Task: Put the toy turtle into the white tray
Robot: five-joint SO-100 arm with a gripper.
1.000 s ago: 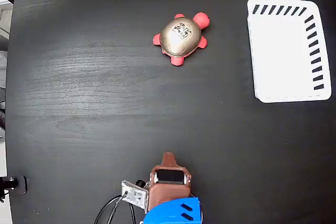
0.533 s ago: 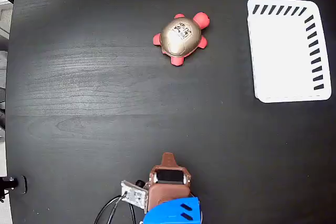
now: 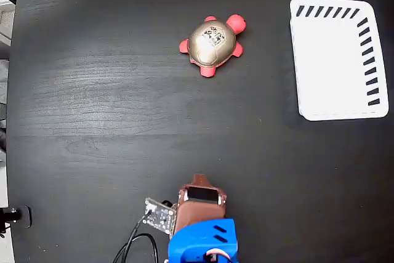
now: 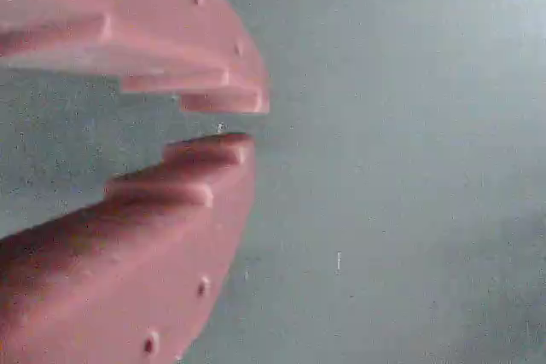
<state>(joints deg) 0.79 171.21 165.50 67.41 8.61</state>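
In the fixed view the toy turtle (image 3: 212,44), with a golden domed shell and red head and feet, sits on the black table at upper centre, its head pointing up and right. The white tray (image 3: 335,58) lies flat at the upper right and holds nothing. My gripper (image 3: 198,180) is at the bottom centre, far below the turtle, pointing up toward it. In the wrist view my gripper (image 4: 226,124) shows two reddish stepped fingers (image 4: 153,236) whose tips nearly meet, with nothing between them. Only bare table surface lies behind them.
The arm's blue body (image 3: 203,244) and a small circuit board with cables (image 3: 159,215) are at the bottom edge. The table's left edge (image 3: 15,115) runs down the left side of the fixed view.
The arm has shifted slightly at the bottom edge: the blue body shows larger and the board has moved a little. The turtle and the tray have not moved.
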